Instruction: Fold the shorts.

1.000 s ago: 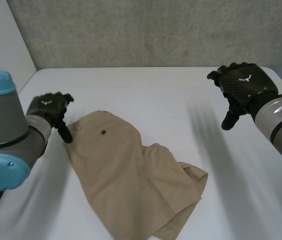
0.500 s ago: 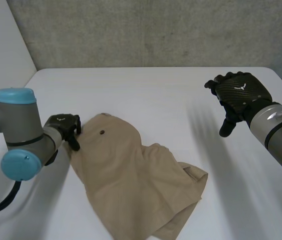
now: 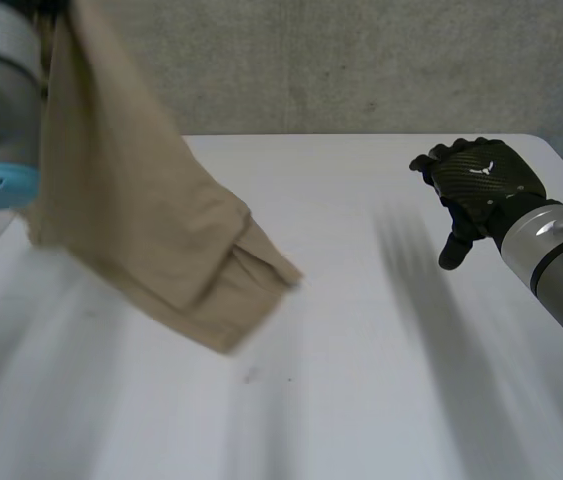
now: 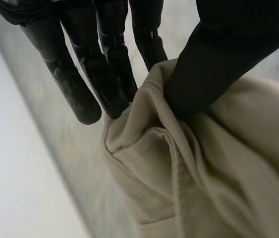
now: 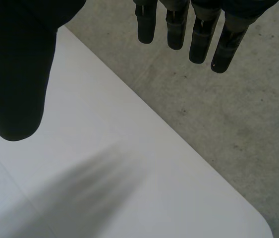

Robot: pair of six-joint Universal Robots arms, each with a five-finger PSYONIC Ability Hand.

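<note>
I'm at the pick-up step: my left hand [image 4: 218,64] pinches a bunched edge of the tan shorts [image 3: 141,220] between thumb and fingers, and the cloth hangs from it over the left side of the white table [image 3: 381,360] — whether its lower end touches the top I cannot tell. My right hand [image 3: 481,185] hovers empty at the far right, fingers straight and relaxed — next, I judge, it must cross over and take a second hold so the shorts can be spread flat. A grey concrete wall [image 3: 361,60] backs the table.
</note>
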